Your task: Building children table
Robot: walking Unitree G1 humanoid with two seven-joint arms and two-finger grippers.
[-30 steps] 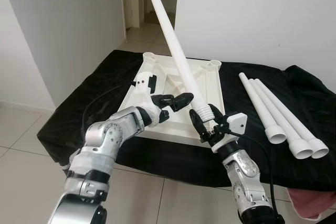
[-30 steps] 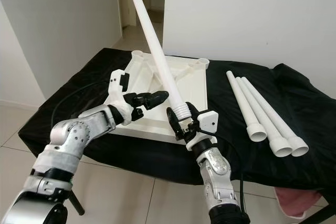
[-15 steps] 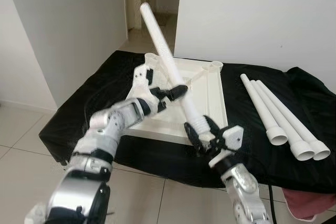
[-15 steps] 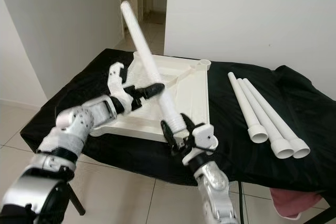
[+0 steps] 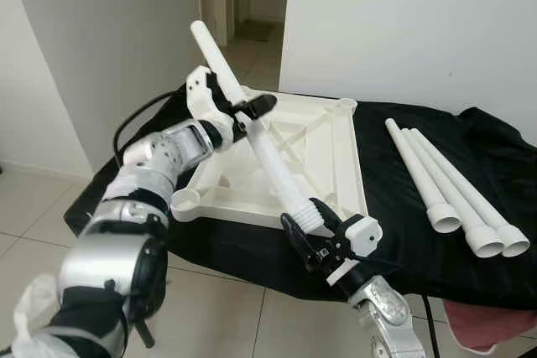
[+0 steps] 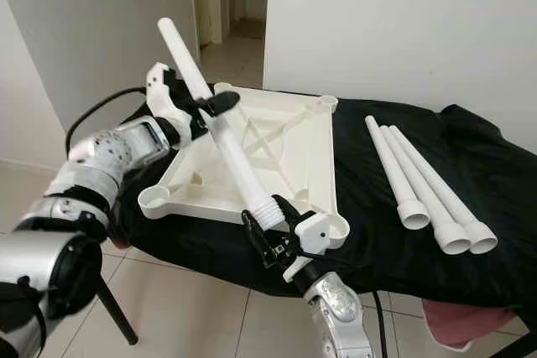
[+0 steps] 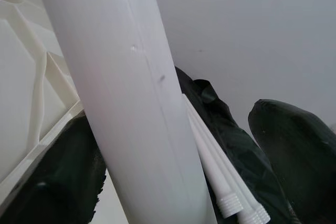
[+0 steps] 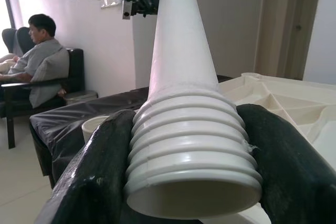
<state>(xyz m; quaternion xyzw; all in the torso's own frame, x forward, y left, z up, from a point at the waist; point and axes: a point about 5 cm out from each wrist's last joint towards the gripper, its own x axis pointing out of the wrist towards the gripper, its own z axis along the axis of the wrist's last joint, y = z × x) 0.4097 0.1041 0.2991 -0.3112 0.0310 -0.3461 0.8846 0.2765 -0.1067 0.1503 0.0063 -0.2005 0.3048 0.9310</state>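
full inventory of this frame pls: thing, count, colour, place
Plastic tabletop, upside down, with round corner sockets: 1, white, on the black cloth.
Plastic table leg with threaded end: 1, white, held slanted over the tabletop by the right gripper.
Spare plastic table legs: 3, white, side by side on the cloth, right of the tabletop.
Cloth cover: 1, black, draped over the support.
Seated person: 1, grey top, in a dark chair in the background.
Left gripper: black fingers, open around the leg's upper part.
Right gripper: black fingers, clamped on the threaded end.

Four white table legs: one leg [image 5: 252, 127] slants across the centre, three legs [image 5: 445, 182] lie at right. One upturned tabletop [image 5: 327, 157], two grippers.
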